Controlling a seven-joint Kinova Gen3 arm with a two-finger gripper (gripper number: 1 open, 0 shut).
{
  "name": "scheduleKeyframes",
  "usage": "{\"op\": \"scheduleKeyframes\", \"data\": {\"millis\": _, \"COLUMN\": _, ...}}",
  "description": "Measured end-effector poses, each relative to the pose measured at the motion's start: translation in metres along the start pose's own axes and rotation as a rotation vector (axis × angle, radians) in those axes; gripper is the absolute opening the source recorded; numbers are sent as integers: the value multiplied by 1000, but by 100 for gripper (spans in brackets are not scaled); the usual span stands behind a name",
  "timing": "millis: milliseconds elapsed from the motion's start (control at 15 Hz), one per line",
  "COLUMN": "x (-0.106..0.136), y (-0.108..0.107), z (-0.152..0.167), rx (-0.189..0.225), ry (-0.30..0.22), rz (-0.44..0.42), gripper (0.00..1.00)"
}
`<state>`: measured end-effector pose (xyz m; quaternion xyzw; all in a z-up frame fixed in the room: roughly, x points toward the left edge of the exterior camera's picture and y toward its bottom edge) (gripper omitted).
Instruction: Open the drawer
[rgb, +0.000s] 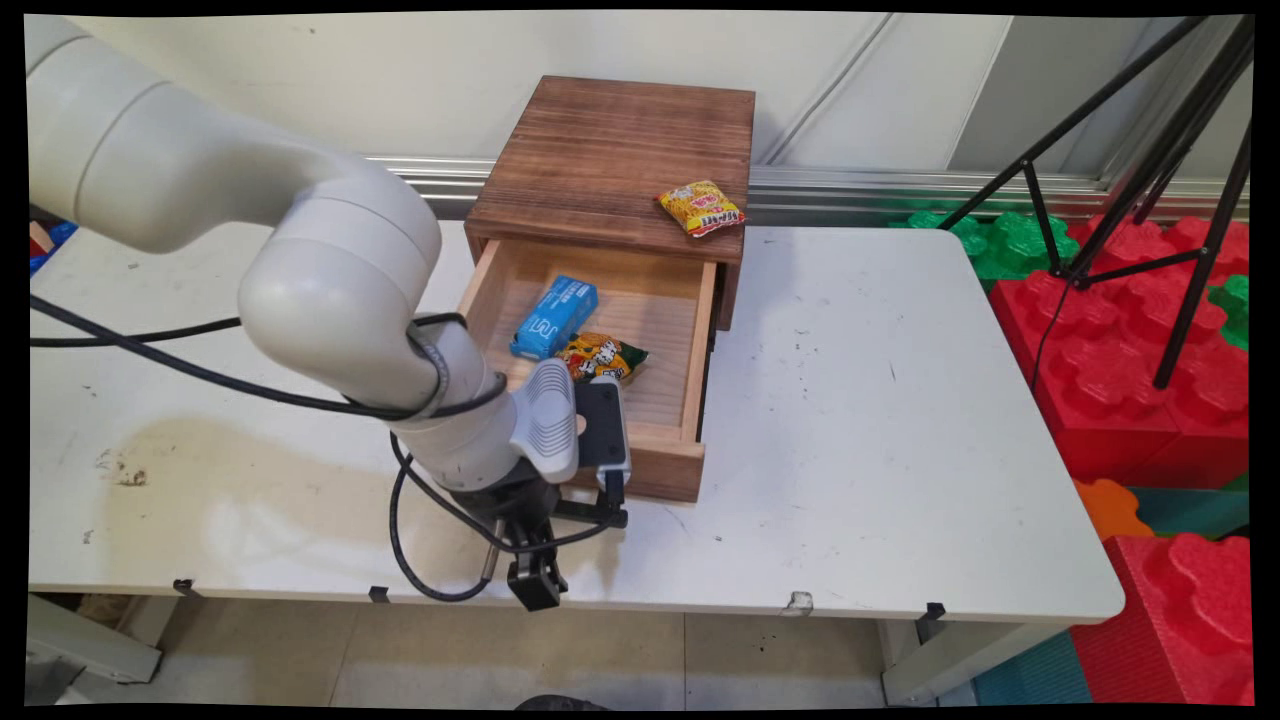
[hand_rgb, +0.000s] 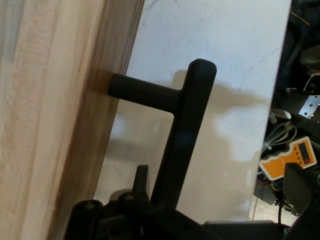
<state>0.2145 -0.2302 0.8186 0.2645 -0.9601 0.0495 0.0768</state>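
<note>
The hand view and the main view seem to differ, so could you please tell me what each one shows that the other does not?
Only the hand view shows an orange handheld device beyond the table edge.

Only the main view shows the brown wooden box with a yellow snack packet on top, the open drawer's blue packet and orange packet, red foam blocks and a black tripod.

Both show the light wooden drawer front, the white table and the black hand.

Open wooden drawer (rgb: 690, 350) holds a blue packet (rgb: 553, 317) and an orange-green snack bag (rgb: 600, 357); the black gripper (rgb: 535, 580) hangs near the white table's (rgb: 850, 450) front edge.
</note>
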Motion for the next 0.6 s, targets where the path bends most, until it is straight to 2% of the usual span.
{"op": "scheduleKeyframes", "data": {"millis": 600, "x": -2, "y": 17, "z": -3, "rx": -14, "ry": -5, "rz": 0, "gripper": 100}}
